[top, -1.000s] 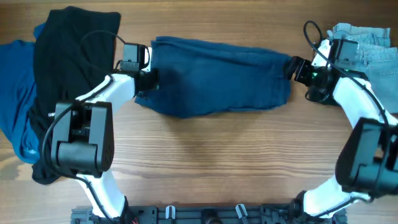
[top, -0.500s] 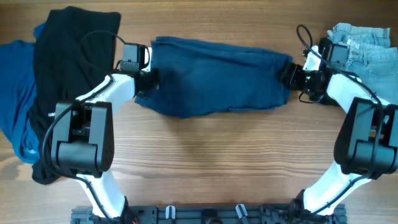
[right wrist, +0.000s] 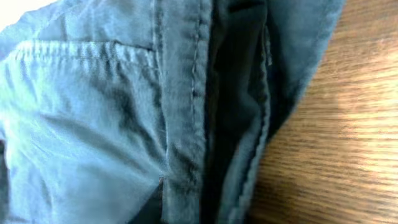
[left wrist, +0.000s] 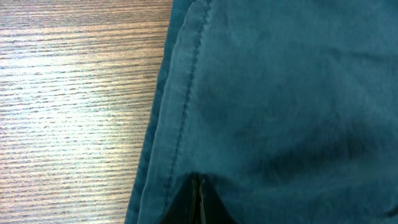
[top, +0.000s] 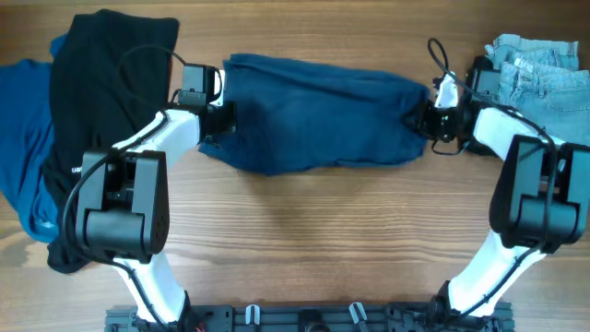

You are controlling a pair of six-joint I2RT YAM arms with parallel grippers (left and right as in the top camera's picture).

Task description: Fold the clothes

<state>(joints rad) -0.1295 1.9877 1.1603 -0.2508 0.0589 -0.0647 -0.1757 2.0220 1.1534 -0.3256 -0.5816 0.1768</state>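
**Both pincers clamped on the ends of the navy shorts**

From the overhead camera I see the navy shorts (top: pixel 323 124) lying flat across the back middle of the bench (top: pixel 323 249), long side running left to right. My left pincer (top: pixel 221 118) sits at the shorts' left edge and my right pincer (top: pixel 422 118) at their right edge, each touching the cloth. A black garment (top: pixel 106 83) lies heaped at the left end, on top of a brighter blue garment (top: pixel 23 120). A pale denim piece (top: pixel 544 74) sits in the far right corner, just behind the right arm.

On the left wrist camera the shorts (left wrist: pixel 280 93) fill most of the picture, and a stitched hem runs down towards my fingertips (left wrist: pixel 194 202). The fingertips are pressed together at the bottom edge, with the cloth gathered between them. Bare bench (left wrist: pixel 74 93) shows on the left.

On the right wrist camera I look at the layered edge of the shorts (right wrist: pixel 93 112): a stitched band, then a dark gap between the layers, then another hem. Wood grain (right wrist: pixel 336 143) shows on the right. Only a dark sliver of my fingers shows at the bottom. The pincer is pressed together there on the stitched band.
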